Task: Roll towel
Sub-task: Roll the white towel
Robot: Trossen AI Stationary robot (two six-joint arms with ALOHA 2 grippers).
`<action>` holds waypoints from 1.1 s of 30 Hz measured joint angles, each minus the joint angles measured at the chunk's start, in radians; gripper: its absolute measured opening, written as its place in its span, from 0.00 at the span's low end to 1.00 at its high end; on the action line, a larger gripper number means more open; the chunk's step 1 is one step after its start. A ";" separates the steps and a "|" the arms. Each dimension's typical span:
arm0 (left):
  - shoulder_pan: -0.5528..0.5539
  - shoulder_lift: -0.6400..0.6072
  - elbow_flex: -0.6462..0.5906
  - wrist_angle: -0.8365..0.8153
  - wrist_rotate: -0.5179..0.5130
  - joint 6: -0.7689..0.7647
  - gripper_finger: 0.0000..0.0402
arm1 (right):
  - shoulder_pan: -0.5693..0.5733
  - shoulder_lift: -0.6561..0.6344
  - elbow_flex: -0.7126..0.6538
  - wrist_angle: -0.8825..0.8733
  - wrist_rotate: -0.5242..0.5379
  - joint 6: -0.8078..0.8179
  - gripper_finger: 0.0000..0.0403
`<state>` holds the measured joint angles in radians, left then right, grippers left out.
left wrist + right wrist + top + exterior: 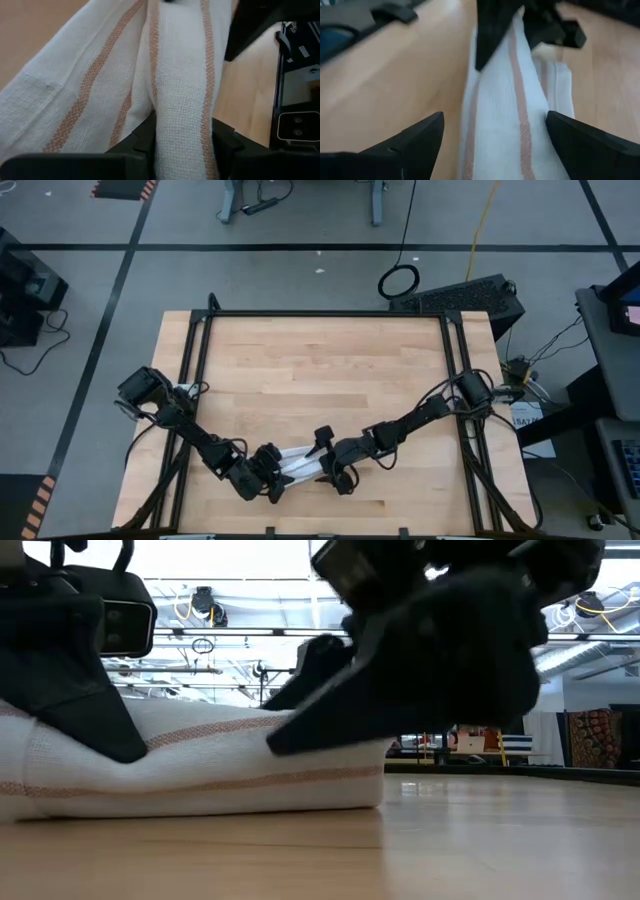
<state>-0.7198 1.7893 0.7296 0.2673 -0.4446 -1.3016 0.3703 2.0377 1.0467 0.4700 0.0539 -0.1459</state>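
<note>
Towel (298, 461) sits at the near edge of the wood surface (320, 370), rolled into a narrow striped bundle between both arms. Left end effector (272, 472) is clamped on one end of it; left wrist view shows the roll (180, 100) pinched between the fingers (135, 145), stripes reddish-tan up close. Right end effector (333, 461) stands wide open, fingers (415, 137) straddling the other end of the roll (505, 120) without gripping. Low view: towel (200, 765) lies flat on the surface, dark arm hardware blocks its top and right side. High view only: black frame rails (325, 314) around the surface, cable loop (399, 280) on the floor beyond.
</note>
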 joint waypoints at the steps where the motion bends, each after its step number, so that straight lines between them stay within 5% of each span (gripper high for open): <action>1: 0.003 0.000 0.000 0.003 0.002 -0.001 0.28 | -0.001 0.008 0.005 -0.009 0.001 0.000 0.85; 17: 0.038 0.000 0.000 0.038 0.071 -0.001 0.28 | -0.002 0.010 0.009 -0.068 0.150 -0.041 0.84; 25: 0.038 0.000 0.000 0.038 0.084 0.001 0.28 | 0.010 -0.034 0.009 -0.135 0.055 -0.015 0.84; 33: 0.047 0.000 0.000 0.035 0.086 0.000 0.28 | 0.011 -0.093 0.009 -0.231 0.073 0.054 0.84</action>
<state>-0.6732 1.7897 0.7292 0.3020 -0.3584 -1.3018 0.3817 1.9449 1.0554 0.2394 0.1266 -0.0924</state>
